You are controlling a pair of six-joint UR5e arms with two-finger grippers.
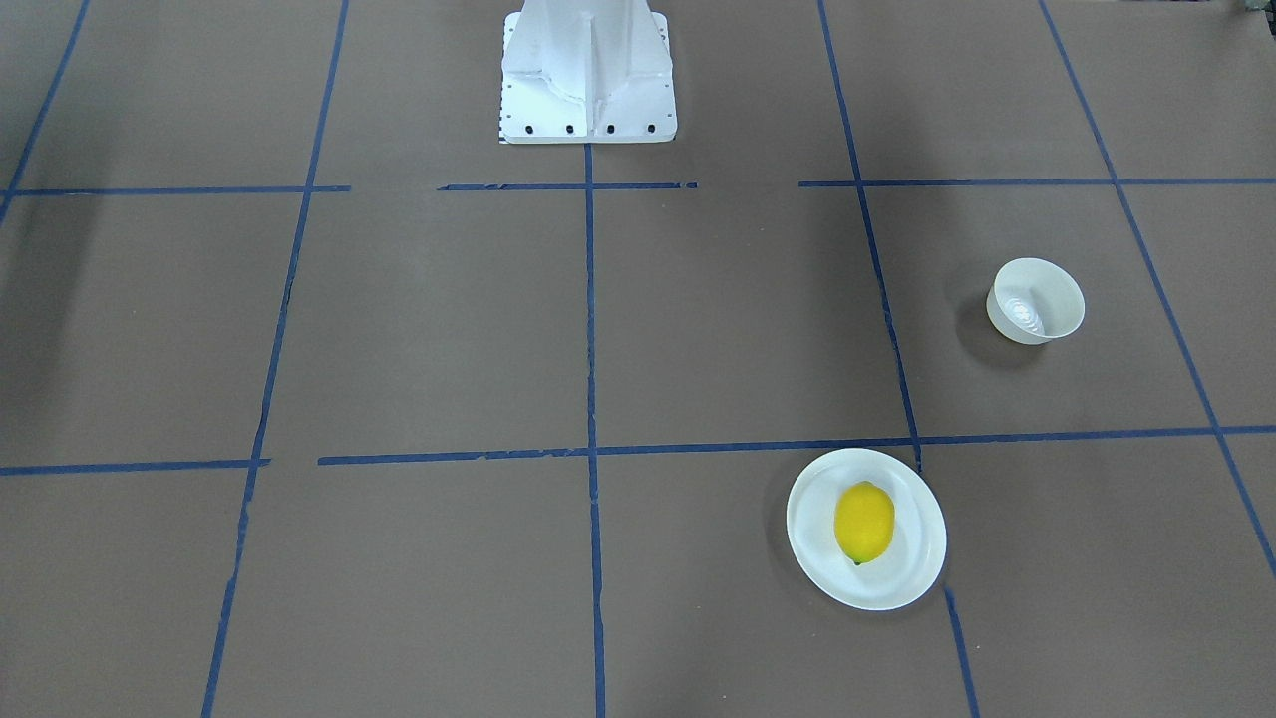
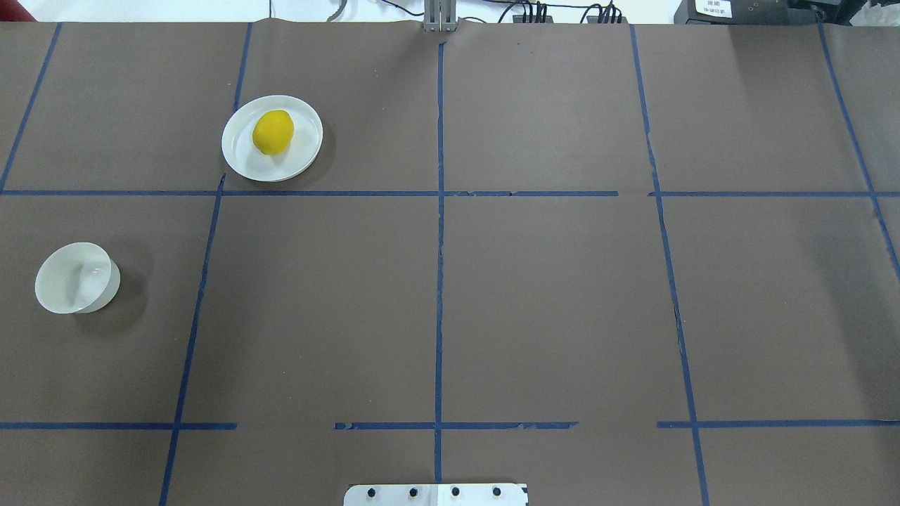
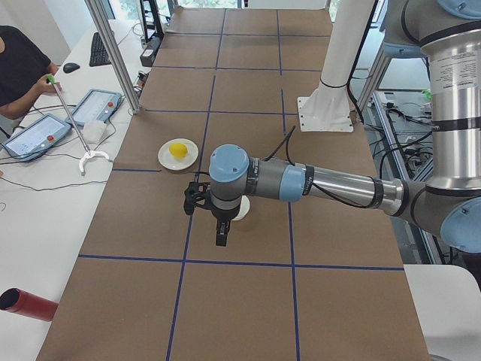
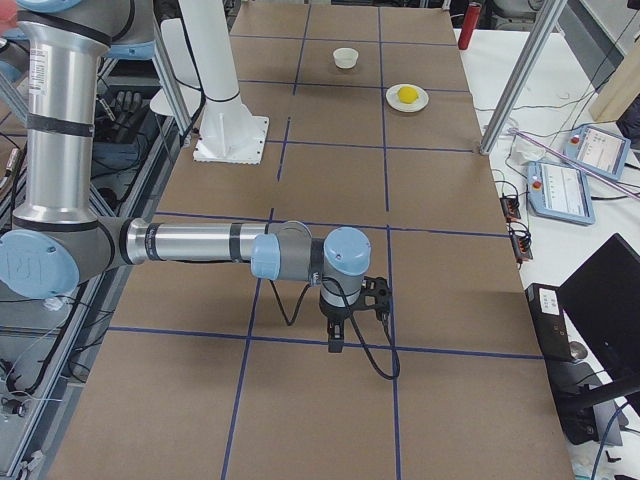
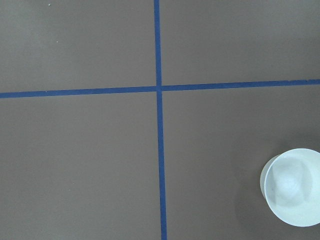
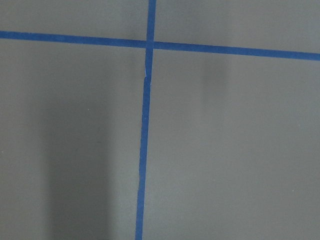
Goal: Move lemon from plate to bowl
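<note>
The yellow lemon (image 1: 864,522) lies in the middle of the flat white plate (image 1: 902,578); both also show in the overhead view, lemon (image 2: 273,131) on plate (image 2: 242,160). The small deep white bowl (image 1: 1037,301) stands empty and apart from the plate, at the table's left side in the overhead view (image 2: 76,277) and at the lower right of the left wrist view (image 5: 295,194). My left gripper (image 3: 220,238) hangs above the table close to the bowl (image 3: 242,213). My right gripper (image 4: 335,342) hangs over the table's far end. I cannot tell whether either is open or shut.
Brown paper with blue tape grid lines covers the table. The robot's white base (image 1: 588,75) stands at the table's edge. Beside the table, a bench holds tablets (image 3: 94,105), and a person is beside it.
</note>
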